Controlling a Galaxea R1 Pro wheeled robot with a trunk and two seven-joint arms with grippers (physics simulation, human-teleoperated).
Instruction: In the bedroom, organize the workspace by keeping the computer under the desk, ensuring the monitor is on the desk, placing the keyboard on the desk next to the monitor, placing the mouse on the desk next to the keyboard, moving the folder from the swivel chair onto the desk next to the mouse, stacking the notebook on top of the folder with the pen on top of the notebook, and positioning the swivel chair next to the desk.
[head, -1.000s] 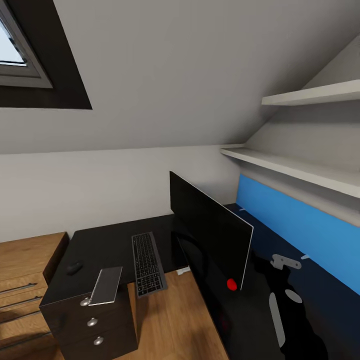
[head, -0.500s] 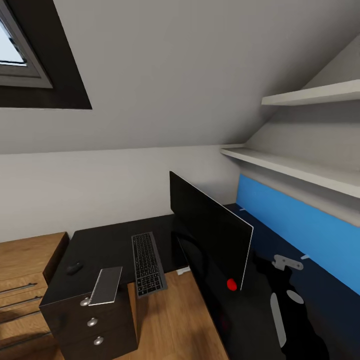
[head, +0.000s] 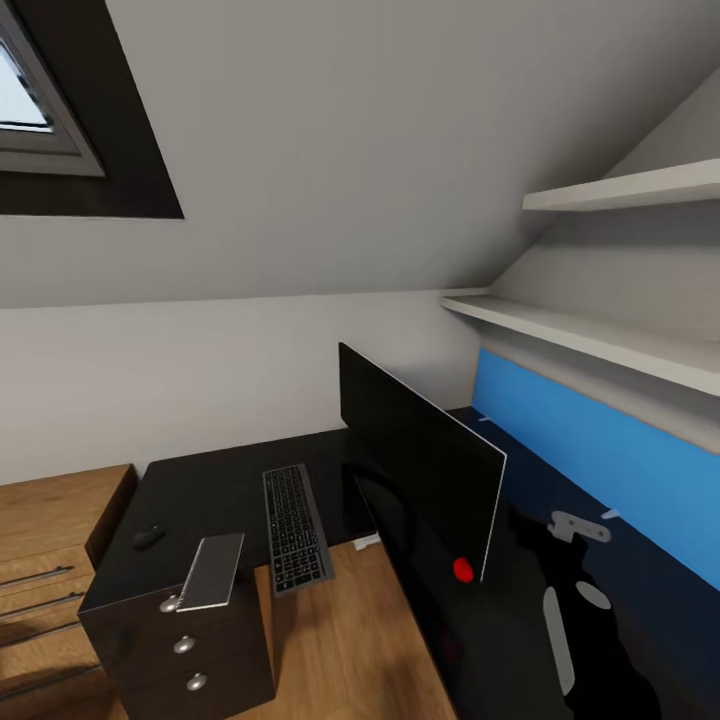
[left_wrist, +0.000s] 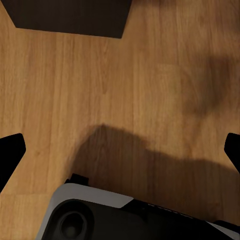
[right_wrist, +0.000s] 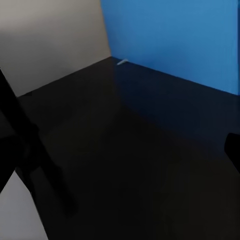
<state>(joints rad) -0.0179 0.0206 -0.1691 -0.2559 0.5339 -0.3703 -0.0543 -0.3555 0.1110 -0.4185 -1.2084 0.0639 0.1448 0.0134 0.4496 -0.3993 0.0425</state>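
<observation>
Monitor (head: 425, 460) is seen upright on the black tabletop (head: 215, 490), its long axis running from the back wall toward the camera, with the red light (head: 463, 569) at its near lower corner. Keyboard (head: 295, 526) is laid left of the monitor, long axis roughly parallel to it, its near end overhanging the tabletop edge. Mouse (head: 149, 536) is placed well to the left of the keyboard. A grey flat item (head: 212, 572) is noted at the front edge above the drawer unit (head: 185, 645); its identity cannot be told.

Right arm (head: 575, 600) is extended over the tabletop right of the monitor, beside the blue wall panel (head: 600, 465). Right pincer (right_wrist: 120, 165) is spread, fingertips wide apart. Left pincer (left_wrist: 120, 150) is likewise spread, pointed down at the wooden floor (left_wrist: 100, 90).
</observation>
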